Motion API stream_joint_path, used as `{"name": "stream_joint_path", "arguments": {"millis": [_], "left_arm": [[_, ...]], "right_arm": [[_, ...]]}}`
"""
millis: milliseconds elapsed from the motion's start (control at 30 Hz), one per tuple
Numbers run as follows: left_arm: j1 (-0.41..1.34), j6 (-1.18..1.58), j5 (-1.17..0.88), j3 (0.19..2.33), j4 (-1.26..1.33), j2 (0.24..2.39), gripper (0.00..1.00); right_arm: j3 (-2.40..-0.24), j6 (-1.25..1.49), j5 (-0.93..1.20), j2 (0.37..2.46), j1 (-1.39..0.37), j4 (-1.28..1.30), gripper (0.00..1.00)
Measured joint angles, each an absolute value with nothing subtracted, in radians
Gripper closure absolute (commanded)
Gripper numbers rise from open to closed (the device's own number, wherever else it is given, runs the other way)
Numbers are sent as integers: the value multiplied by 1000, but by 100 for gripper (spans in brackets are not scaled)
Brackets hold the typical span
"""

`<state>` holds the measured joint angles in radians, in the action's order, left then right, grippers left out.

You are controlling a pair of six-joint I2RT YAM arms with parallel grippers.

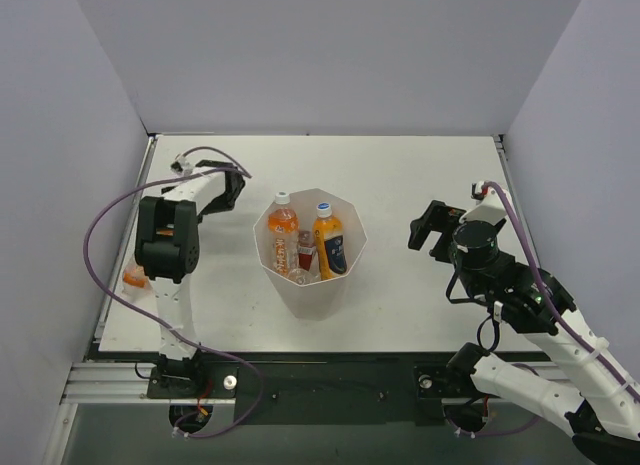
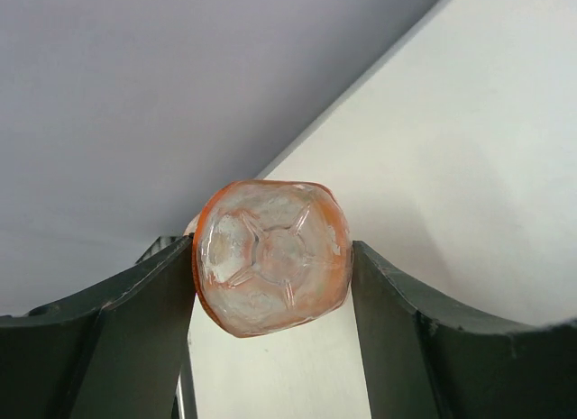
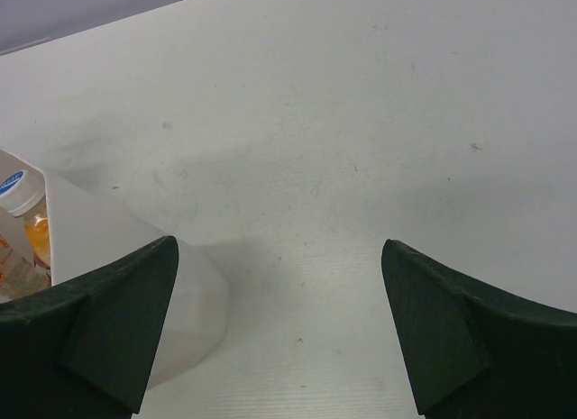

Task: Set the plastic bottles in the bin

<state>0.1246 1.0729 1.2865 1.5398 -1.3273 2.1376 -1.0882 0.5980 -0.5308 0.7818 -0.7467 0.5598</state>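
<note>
The plastic bottles [image 1: 300,243] sit in two places as we read across the counter [image 1: 420,175]. At the far left, the left claw [image 2: 270,268] is pinching the held bottle [image 2: 273,243]. In the left wrist view its moulded, orange-tinted base faces the lens and both dark fingers [image 2: 135,320] press its sides, so we judge the body points away from the wrist, gripped low so it can go into the bin neck first. From above we cannot make out this bottle; the claw hangs over the left side of the counter, apart from the bin. By the left edge, half hidden under the left arm [image 1: 165,240], an orange shape [image 1: 135,278] shows; it may be one more bottle, but we cannot tell. In the middle stands the bin [image 1: 312,297], upright, with three bottles leaning inside: a white-capped bottle [image 1: 283,227], a smaller reddish bottle [image 1: 305,251] between, and a blue-labelled bottle [image 1: 328,243]. To the right, the right claw [image 3: 279,248] is spread wide and holds nothing, with bare counter between its fingers and the bin's wall at the left of its view. We take it as parked aside so the left arm has the opening to itself. We judge the next move is to bring the held bottle over the rim, and the risk is clipping that light wall.
</note>
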Motion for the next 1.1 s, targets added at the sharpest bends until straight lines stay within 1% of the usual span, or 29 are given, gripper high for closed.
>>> {"name": "stream_joint_path", "arguments": {"millis": [100, 233, 267, 333, 400, 467, 600, 733, 933, 1100], "left_arm": [[197, 997, 1247, 1658, -1326, 2100, 90], [217, 869, 1178, 1877, -1331, 2045, 91], [219, 838, 1165, 1944, -1331, 2030, 92], [227, 770, 1153, 2079, -1330, 2001, 100], [249, 697, 1145, 2233, -1332, 1981, 100], [282, 622, 1131, 2328, -1317, 1939, 100], [327, 482, 970, 2329, -1286, 1775, 100], [318, 406, 783, 2273, -1186, 1599, 100], [315, 379, 448, 2035, -952, 1303, 100], [315, 396, 200, 2016, -861, 1225, 100]], "right_arm": [[-1089, 598, -531, 781, -746, 560, 11], [-1090, 598, -532, 781, -747, 561, 11], [-1090, 598, -532, 782, -747, 561, 11], [-1090, 598, -534, 787, -746, 561, 11], [-1092, 598, -535, 792, -746, 563, 11], [-1100, 598, -538, 793, -746, 566, 11], [-1119, 585, -555, 805, -746, 570, 11], [-1166, 564, -572, 825, -746, 589, 11], [-1184, 553, -593, 829, -746, 595, 11], [-1184, 557, -605, 824, -746, 598, 11]]}}
